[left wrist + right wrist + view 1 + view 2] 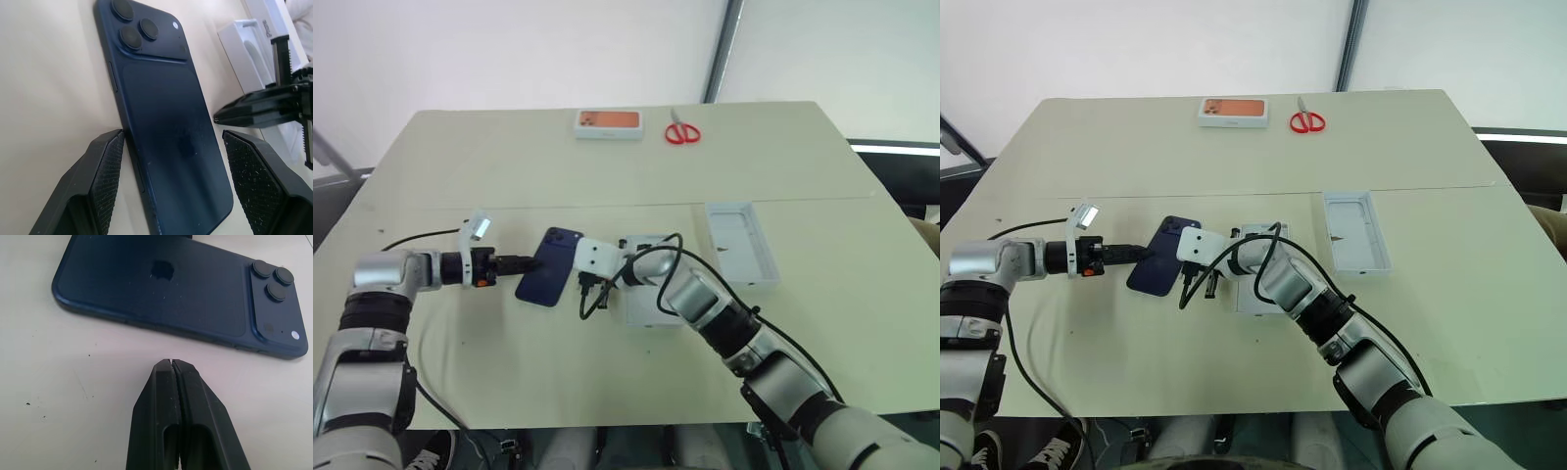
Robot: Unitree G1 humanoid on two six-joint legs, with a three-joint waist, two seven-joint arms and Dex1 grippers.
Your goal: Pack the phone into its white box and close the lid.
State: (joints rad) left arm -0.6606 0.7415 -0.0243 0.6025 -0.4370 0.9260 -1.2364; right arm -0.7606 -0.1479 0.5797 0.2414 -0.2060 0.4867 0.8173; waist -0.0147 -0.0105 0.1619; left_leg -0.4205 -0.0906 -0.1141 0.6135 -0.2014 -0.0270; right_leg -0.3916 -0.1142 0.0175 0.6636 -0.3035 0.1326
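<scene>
We see the phone [549, 266] lying back-up on the cream table [607, 176], its 3 lenses facing up. Our left gripper [168, 161] stands spread, 1 pad on each long side of the phone, gripping nothing. Our right gripper [173, 367] is pressed closed and empty, its tip just short of the phone's long edge. The white box [646, 304] sits just beyond the right wrist. The lid [740, 242] lies inside-up, well apart to the right.
</scene>
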